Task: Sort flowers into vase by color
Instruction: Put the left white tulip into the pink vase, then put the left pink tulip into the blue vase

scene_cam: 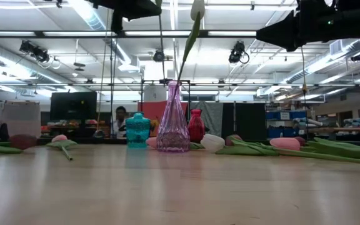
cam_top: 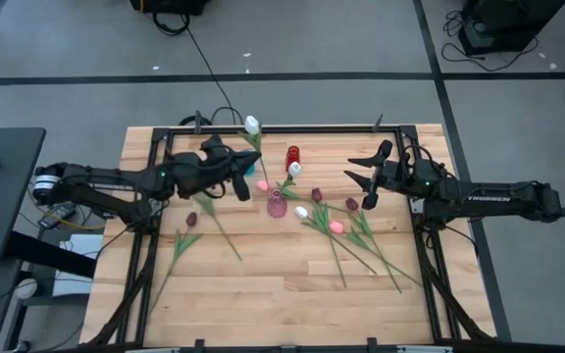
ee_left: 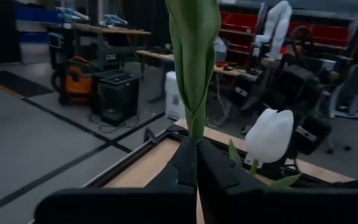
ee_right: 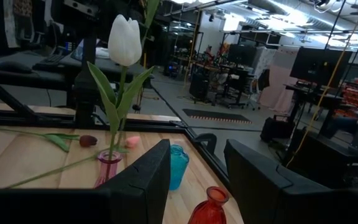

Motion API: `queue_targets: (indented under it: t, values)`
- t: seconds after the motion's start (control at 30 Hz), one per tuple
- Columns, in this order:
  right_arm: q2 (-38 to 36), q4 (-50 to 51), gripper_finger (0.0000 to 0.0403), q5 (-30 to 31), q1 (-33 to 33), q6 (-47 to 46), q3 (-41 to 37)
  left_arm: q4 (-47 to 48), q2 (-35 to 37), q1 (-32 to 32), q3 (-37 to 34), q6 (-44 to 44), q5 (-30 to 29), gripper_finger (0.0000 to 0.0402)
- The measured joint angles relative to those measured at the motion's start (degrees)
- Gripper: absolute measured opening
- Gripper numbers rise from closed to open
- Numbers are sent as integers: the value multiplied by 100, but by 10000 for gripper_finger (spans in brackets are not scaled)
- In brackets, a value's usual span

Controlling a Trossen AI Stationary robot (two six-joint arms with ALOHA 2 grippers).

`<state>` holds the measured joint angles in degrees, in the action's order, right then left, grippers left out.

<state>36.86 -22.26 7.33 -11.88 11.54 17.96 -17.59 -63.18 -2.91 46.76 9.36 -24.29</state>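
My left gripper (cam_top: 245, 188) hangs above the vases, shut on a white flower whose head (cam_top: 252, 125) points toward the far edge. A pink glass vase (scene_cam: 173, 128) holds another white flower (ee_right: 124, 40) upright by its stem. A teal vase (scene_cam: 137, 130) and a red vase (scene_cam: 195, 125) stand beside it. My right gripper (cam_top: 366, 178) hovers open to the right of the vases, touching nothing. Several pink, white and maroon flowers (cam_top: 336, 226) lie on the table at the right, and others (cam_top: 191, 218) lie at the left. My left gripper pinches the flower's green stem, where a leaf wraps it (ee_left: 196, 132), between its two fingers. The fingers lie level and come from the table's left. The flower is lifted clear of the table, and its leaf runs on past the fingertips out of the wrist view.
A black frame (cam_top: 292, 127) runs along the wooden table's far edge and sides. The strip of the table (cam_top: 282, 294) by the near edge is bare wood. Beyond the table a person (scene_cam: 121, 119) sits among benches and monitors.
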Motion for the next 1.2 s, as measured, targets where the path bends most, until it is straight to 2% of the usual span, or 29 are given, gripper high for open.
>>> queue_targets:
  t: [0.1,0.37,0.6,0.8,0.97,1.2]
  values:
    - [0,0,165,0,0,1,0,-290,20,-46,5,3,226,3]
    - [0,1,165,0,0,14,0,-258,-115,-47,3,18,249,3]
    - [26,8,165,0,0,16,0,-413,-552,-45,1,5,317,3]
    - [42,-5,165,-1,0,19,0,-171,-820,-38,-1,-4,705,7]
    - [42,-4,165,-1,0,19,0,543,-980,-6,-12,405,856,32]
    - [42,-9,165,-2,0,14,0,1084,-1274,128,-15,718,848,97]
